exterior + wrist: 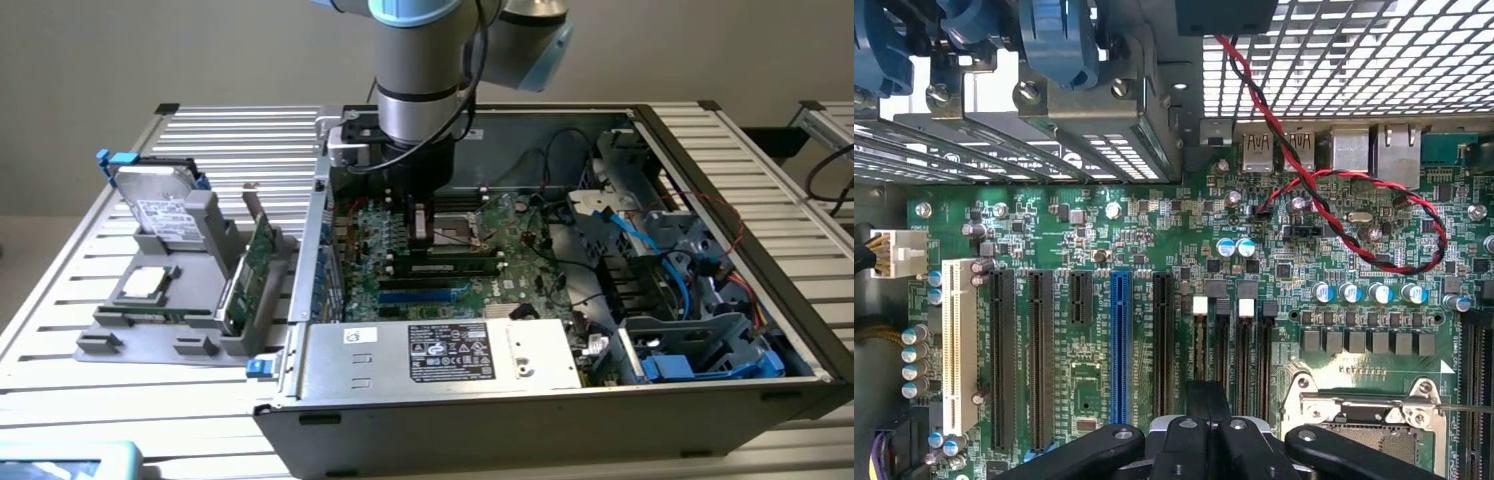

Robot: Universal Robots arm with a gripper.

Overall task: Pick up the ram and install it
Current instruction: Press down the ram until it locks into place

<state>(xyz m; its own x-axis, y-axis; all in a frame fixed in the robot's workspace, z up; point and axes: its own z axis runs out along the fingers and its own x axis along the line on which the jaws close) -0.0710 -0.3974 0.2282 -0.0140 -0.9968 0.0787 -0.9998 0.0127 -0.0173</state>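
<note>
Grey steel computer case (pixel 534 420) lies open on the slatted table (pixel 80 300). Gripper (pixel 430 232) is clenched inside it, directly over the motherboard (pixel 1154 230). The ram (pixel 447 267) appears seated in a slot beneath. Judged light, stiff, fragile: hold by long edges, not chips

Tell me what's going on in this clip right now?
A single robot arm reaches down into an open computer case lying on a slatted table. Its gripper is shut and sits low over the motherboard, close to the memory slots beside the processor socket. In the exterior view a dark ram stick lies along those slots just beneath the gripper. A hard drive and an expansion card wait in a grey holder outside the case.
</note>
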